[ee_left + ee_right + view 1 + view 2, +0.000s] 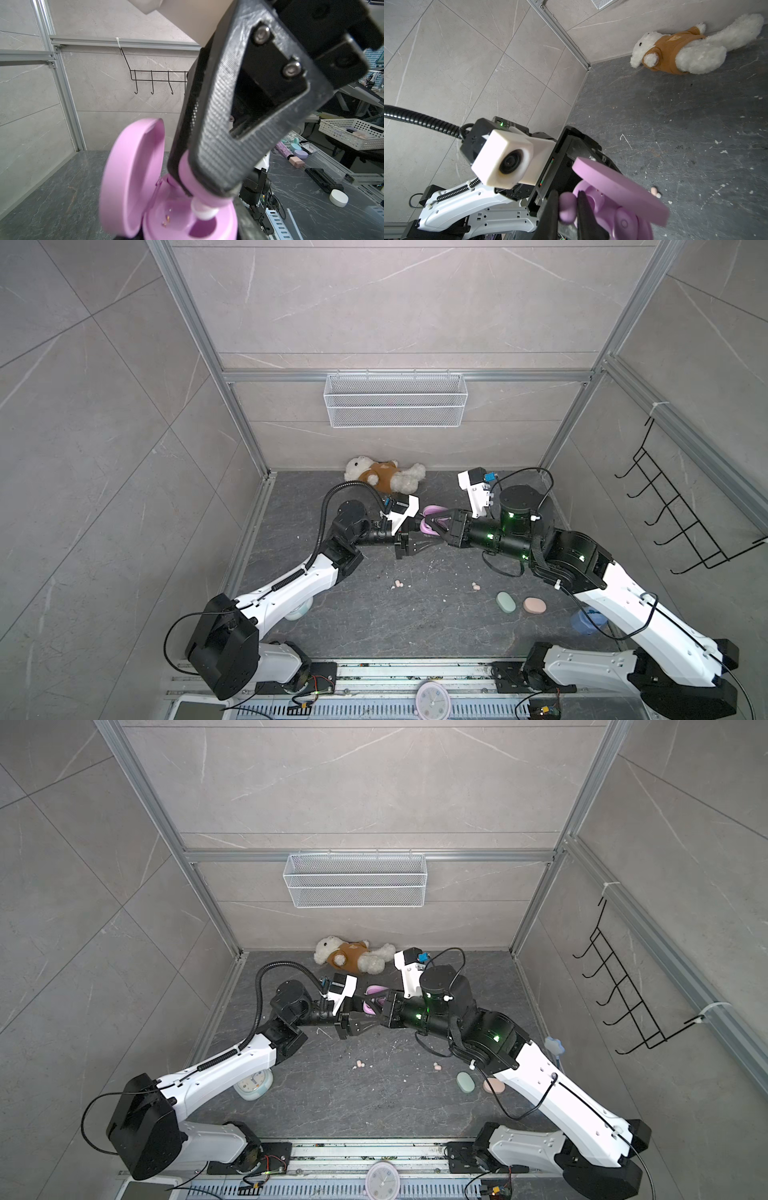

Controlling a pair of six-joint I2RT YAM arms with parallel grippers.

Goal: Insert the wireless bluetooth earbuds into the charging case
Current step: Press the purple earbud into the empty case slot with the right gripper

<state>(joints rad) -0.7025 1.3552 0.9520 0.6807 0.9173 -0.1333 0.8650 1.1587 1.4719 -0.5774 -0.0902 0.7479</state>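
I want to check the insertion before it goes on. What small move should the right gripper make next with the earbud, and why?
Probably move the right gripper a little toward the empty socket of the open case. The earbud it pinches points its white tip at that socket, very close but apparently not yet seated.

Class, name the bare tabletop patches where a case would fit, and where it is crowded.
Bare: the near strip between peach earbuds, mint case and front rail. Crowded: mid-table around the lilac case; teddy behind it.
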